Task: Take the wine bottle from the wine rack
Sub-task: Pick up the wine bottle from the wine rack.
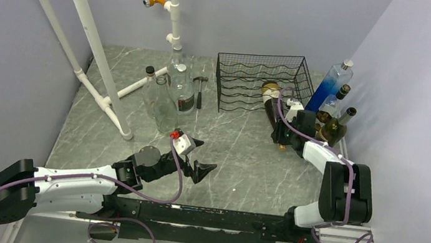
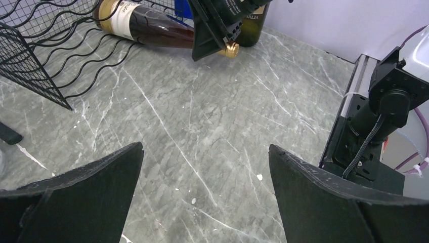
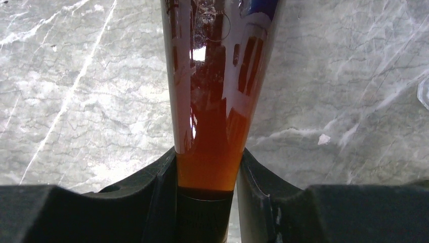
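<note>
The black wire wine rack [image 1: 260, 80] [image 2: 38, 48] stands at the back of the table. A dark wine bottle [image 1: 273, 104] [image 2: 152, 26] with a cream label lies at the rack's front right corner, its body among the wires and its gold-capped neck pointing toward the arms. My right gripper [image 1: 287, 133] [image 3: 207, 172] is shut on the bottle's neck [image 3: 210, 101], which glows amber between the fingers [image 3: 152, 197]. It also shows in the left wrist view as the right gripper [image 2: 212, 30]. My left gripper [image 1: 198, 159] [image 2: 205, 149] hovers open over bare table, well short of the rack.
A blue bottle [image 1: 330, 83] and dark bottles [image 1: 336, 126] stand against the right wall beside the rack. Clear glass bottles [image 1: 167, 93] and a hammer [image 1: 200, 90] sit left of the rack. A white pipe frame [image 1: 93, 49] slants across the back left.
</note>
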You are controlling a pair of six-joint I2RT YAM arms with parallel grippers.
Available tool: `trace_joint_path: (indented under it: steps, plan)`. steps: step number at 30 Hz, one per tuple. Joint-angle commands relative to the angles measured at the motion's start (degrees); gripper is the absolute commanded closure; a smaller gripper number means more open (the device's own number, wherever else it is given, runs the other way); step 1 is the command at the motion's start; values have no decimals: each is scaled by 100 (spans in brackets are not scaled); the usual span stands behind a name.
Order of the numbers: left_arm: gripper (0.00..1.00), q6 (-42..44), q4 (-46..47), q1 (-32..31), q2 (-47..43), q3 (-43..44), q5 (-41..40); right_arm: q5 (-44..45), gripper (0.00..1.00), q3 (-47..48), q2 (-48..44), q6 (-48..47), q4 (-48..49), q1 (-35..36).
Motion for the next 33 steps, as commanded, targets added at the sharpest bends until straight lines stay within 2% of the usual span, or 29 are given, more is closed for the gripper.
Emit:
trace_joint_path:
  steps: [1, 14, 33]
  plan:
    - [1, -104, 137, 24, -138, -40, -37, -573, 100, -16, -420, 111, 177, 52]
    - [1, -128, 160, 25, -166, -55, -15, -559, 100, -273, -1207, 275, -93, 55]
    - [1, -131, 141, 25, -175, -22, 26, -487, 100, -331, -1925, -47, -888, 53]
